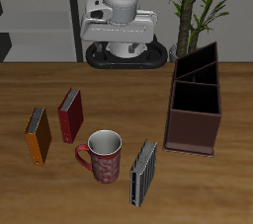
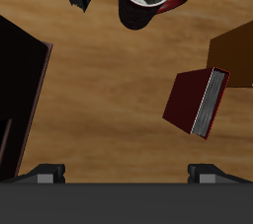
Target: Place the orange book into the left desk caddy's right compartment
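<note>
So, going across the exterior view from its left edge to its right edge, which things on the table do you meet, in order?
orange book → dark red book → mug → grey-black striped book → left desk caddy

The wrist view cuts off the orange book (image 2: 237, 52) and left desk caddy (image 2: 20, 90).

Arm raised at the back, gripper (image 2: 126, 174) pointing down, fingers spread, empty
</note>
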You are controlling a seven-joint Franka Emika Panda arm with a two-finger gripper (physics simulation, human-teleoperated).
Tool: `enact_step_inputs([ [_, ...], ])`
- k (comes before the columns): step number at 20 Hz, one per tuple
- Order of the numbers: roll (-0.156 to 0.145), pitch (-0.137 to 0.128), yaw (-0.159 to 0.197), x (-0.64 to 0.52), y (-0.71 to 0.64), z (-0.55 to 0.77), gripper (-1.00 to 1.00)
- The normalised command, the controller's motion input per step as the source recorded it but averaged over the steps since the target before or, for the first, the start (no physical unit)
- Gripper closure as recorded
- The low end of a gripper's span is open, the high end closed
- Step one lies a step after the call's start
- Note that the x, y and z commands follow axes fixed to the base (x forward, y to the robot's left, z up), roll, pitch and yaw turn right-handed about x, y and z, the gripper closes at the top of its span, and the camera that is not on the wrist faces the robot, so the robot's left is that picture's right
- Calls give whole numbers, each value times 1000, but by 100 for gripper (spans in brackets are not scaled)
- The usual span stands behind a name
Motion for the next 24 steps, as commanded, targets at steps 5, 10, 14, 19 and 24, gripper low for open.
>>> enact_step_inputs([
  [5, -33, 3, -8, 153, -476, 26, -100],
  [10, 3, 9, 37, 248, -519, -56, -100],
  [14, 5, -13, 22, 184, -322, -51, -100],
  [19, -9, 7, 6, 245, -344, -99, -100],
  [24, 0, -23, -17, 161, -174, -29, -100],
])
